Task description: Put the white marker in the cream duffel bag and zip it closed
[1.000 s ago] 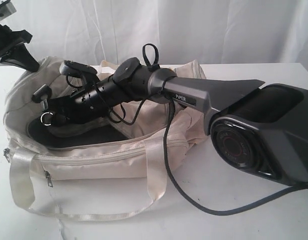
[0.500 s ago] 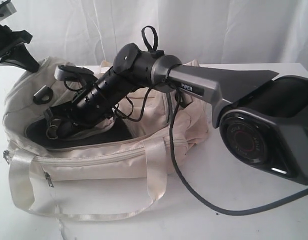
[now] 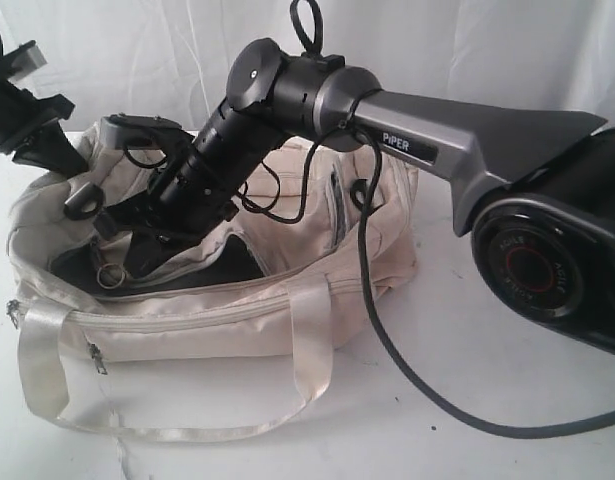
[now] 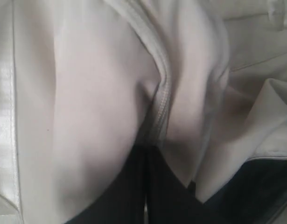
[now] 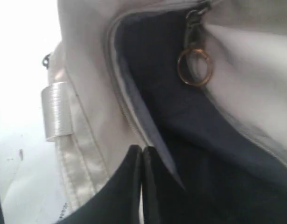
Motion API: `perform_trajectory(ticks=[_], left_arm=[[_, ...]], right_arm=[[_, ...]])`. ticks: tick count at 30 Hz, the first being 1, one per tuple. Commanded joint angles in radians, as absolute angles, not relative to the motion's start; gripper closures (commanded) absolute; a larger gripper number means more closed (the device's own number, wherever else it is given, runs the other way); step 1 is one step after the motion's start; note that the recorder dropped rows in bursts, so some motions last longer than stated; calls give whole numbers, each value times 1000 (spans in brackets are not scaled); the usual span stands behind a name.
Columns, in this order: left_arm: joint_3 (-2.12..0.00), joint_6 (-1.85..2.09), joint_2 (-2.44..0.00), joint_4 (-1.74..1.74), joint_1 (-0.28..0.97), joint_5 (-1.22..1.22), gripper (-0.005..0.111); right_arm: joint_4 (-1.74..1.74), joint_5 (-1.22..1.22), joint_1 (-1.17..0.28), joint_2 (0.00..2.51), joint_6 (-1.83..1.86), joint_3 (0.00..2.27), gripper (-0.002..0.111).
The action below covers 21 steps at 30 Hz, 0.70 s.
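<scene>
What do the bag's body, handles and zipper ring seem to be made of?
Cream duffel bag: soft matte woven fabric; it creases and sags.
Handles: glossy webbing, likely synthetic, with shiny highlights.
Zipper ring: metal, probably brass-toned, thin with glints.

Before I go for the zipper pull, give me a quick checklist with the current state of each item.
1. White marker inside the cream duffel bag: cannot tell; no view shows it.
2. Main zipper closed: not ok; the mouth gapes and dark lining is visible.
3. Ring pull in the right pincer: not ok; the pincer is shut and empty, with the ring apart from it.
4. Left pincer bracing the bag: ok; it looks shut on the fabric at the zipper seam.
5. Black cable off the zipper track: cannot tell; it hangs across the bag's right end.
</scene>
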<state>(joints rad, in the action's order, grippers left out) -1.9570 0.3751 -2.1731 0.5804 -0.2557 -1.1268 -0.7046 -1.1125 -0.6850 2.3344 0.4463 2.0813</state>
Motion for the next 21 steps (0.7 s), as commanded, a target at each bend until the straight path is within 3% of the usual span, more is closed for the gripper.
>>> perform_trajectory(ticks=[1,4,10,21], left_arm=[[-1914,383,-2174,602,-254,-1188,107],[-1914,397,-2174,632,-254,-1186,107],[-1914,400,-2174,645,-254,-1204,107],[-1914,400,-2174,643,-254,-1200,107]], right_arm=[[-654,-1090,-678,2343,439,2081,108],[-659,-1094,-678,2347,439,2081,99],[-732,-1026,-678,2349,317,2081,63],[-974,-956,-642,2486,241,2168,61]])
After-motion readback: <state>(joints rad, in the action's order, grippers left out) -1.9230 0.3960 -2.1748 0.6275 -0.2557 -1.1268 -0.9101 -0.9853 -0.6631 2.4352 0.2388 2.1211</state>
